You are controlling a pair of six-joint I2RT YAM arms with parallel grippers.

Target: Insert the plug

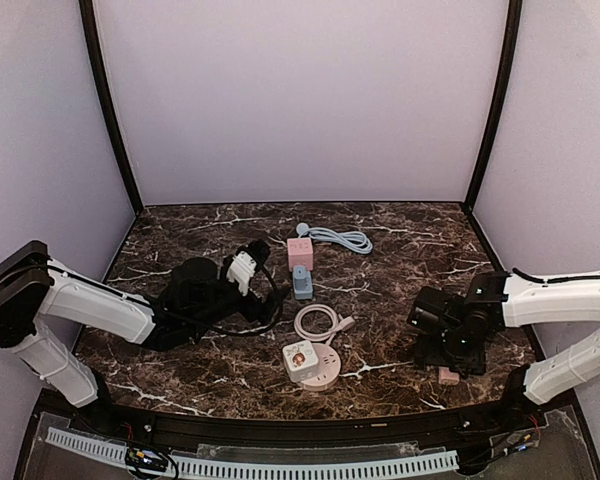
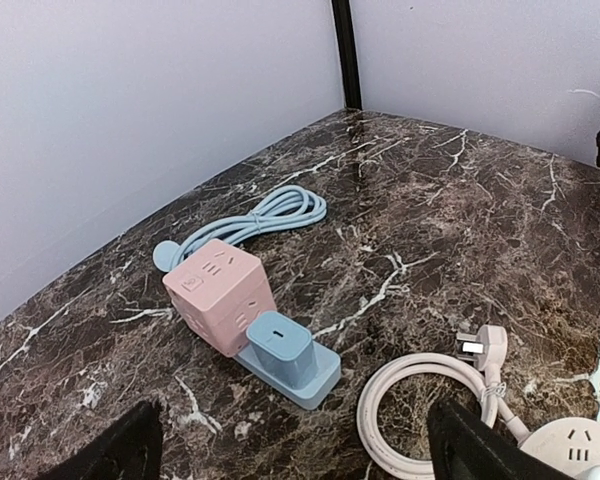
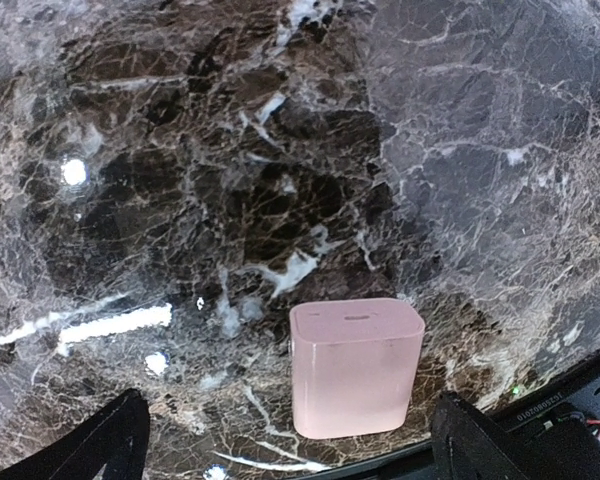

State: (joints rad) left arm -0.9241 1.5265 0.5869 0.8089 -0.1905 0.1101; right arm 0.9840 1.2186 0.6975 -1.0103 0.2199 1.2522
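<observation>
Presently nothing is being gripped. The left gripper (image 2: 295, 435) is being shown with jaws wide apart and empty above the tabletop (image 2: 460, 200). The right gripper (image 3: 290, 400) is likewise spread and empty, with the pink plug block (image 3: 357, 368) lying free between its fingers, near the front edge.

The block is being straddled off-centre, nearer one finger, so it could be nudged or twisted on closing. Its pins are hidden, so a wrong orientation is being risked.

The sockets are well apart from it. The pink cube socket (image 2: 220, 295) is being crowded by the blue adapter (image 2: 280, 345) touching it. The white cable coil (image 2: 420, 400) and round socket strip (image 2: 575, 445) are lying in between.
</observation>
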